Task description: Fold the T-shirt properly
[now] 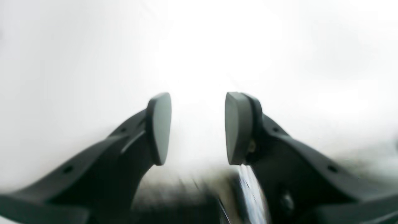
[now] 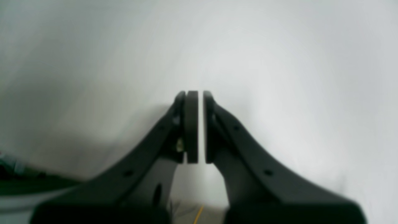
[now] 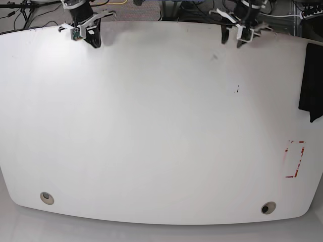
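The black T-shirt (image 3: 312,80) lies at the far right edge of the white table (image 3: 161,126), only partly in the base view, as a dark bunched strip. My left gripper (image 3: 232,36) hovers over the table's back edge on the right, open and empty; its wrist view shows the gripper (image 1: 198,127) with pads wide apart over bare white table. My right gripper (image 3: 93,40) is at the back left, far from the shirt. In its wrist view the gripper (image 2: 200,124) has its pads almost together with nothing between them.
A red marked rectangle (image 3: 294,159) is on the table near the front right. Two round holes (image 3: 46,197) (image 3: 268,207) sit near the front edge. Cables and gear lie behind the back edge. A small dark speck (image 3: 237,89) marks the table.
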Action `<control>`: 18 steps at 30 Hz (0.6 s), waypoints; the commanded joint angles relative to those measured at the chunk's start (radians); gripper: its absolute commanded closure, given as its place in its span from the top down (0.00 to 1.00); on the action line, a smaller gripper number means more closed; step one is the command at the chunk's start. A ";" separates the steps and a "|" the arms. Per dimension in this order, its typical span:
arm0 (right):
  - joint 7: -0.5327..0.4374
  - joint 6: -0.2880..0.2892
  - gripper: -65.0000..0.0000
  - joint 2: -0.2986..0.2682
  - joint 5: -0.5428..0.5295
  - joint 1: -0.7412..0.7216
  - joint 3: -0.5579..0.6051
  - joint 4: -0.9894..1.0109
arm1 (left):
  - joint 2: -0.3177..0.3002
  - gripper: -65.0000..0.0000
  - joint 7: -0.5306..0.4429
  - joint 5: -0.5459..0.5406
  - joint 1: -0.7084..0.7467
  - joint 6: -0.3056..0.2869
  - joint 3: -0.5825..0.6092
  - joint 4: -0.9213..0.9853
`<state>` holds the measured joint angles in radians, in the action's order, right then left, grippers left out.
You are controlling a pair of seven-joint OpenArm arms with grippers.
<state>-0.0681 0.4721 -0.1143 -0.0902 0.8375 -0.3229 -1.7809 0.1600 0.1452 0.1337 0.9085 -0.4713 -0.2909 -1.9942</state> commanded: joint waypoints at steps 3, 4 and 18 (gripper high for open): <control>-0.043 0.007 0.03 -0.006 -0.024 0.125 -0.005 -0.047 | -0.003 0.40 -0.025 -0.013 0.145 0.010 0.032 -0.015; -0.049 0.007 0.03 -0.006 -0.024 0.147 -0.005 -0.044 | -0.003 0.40 -0.025 -0.013 0.163 0.012 0.035 -0.014; -0.230 0.009 0.03 0.021 -0.013 0.205 0.084 0.335 | -0.038 0.40 -0.023 -0.010 0.134 0.012 0.046 0.327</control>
<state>-0.2462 0.4801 -0.0856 -0.1028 1.0573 -0.2481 -1.5093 0.1322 0.1326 0.1272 1.0710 -0.4576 -0.2466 -1.7271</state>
